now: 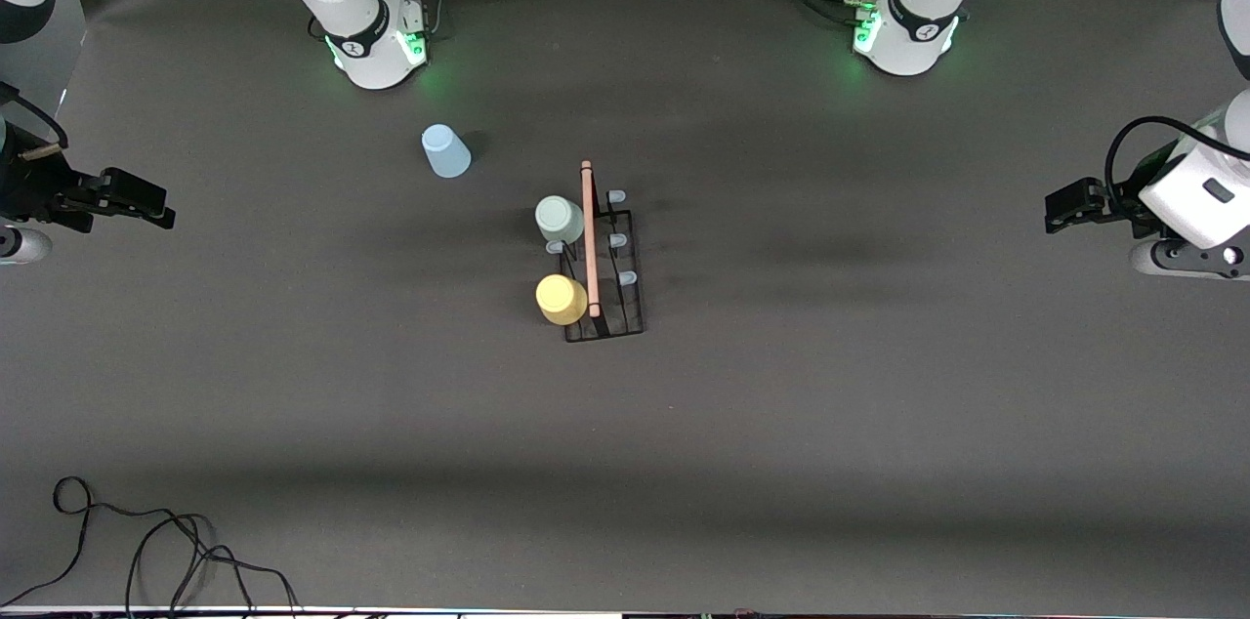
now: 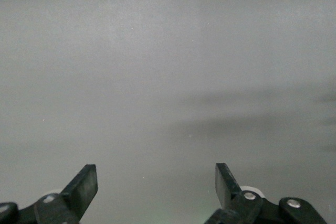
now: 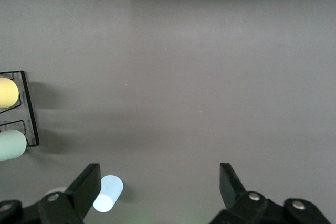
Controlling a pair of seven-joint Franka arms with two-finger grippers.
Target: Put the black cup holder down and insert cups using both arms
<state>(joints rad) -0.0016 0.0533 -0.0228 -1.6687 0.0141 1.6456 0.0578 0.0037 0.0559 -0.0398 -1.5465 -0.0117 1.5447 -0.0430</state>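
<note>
The black cup holder [image 1: 630,321] stands mid-table with its wooden rod [image 1: 589,238] on top. A grey-green cup [image 1: 560,219] and a yellow cup [image 1: 562,299] sit on pegs on its side toward the right arm. The light blue cup [image 1: 446,151] rests on the table apart from the holder, farther from the front camera and toward the right arm's base. My right gripper [image 1: 166,214] hovers open and empty at the right arm's end of the table; its wrist view shows the blue cup [image 3: 107,193], holder [image 3: 32,114] and open gripper [image 3: 158,174]. My left gripper [image 1: 1053,209] hangs open and empty [image 2: 155,174] over bare table.
The arm bases [image 1: 381,43] [image 1: 903,33] stand along the table edge farthest from the front camera. Loose black cables [image 1: 146,541] lie near the front edge toward the right arm's end. Three pale-tipped pegs [image 1: 617,239] on the holder's side toward the left arm carry nothing.
</note>
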